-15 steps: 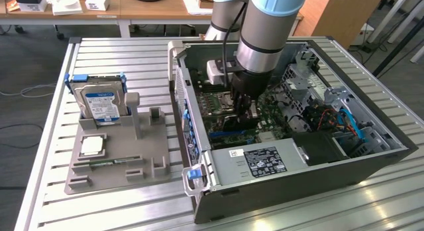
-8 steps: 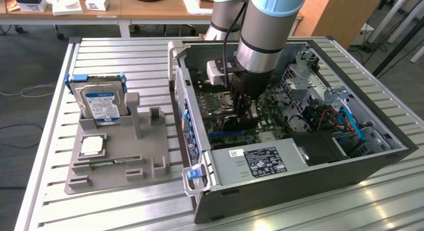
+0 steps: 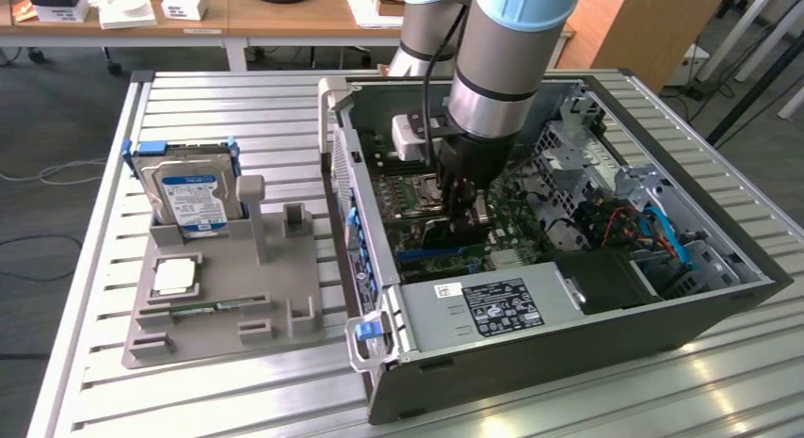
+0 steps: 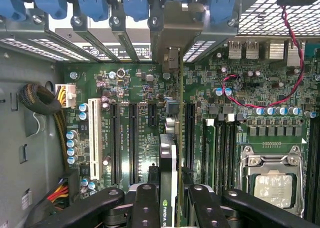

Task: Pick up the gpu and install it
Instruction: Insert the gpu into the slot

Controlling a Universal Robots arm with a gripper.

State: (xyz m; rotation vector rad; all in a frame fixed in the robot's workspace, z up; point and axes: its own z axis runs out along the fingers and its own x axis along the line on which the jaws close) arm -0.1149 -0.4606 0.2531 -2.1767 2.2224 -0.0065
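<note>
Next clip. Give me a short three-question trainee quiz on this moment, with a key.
1. True or false: the end effector grips the gpu inside the computer case.
2. Where is the hard drive? A) inside the case B) standing in the grey holder C) lying flat on the table
3. What colour are the clips along the case's expansion brackets?
Key: 1 true; 2 B; 3 blue.

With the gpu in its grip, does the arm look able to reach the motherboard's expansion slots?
Probably yes. The tool holds the gpu edge-on inside the open case, right over the black slots; no cable or part seems to lie between.
</note>
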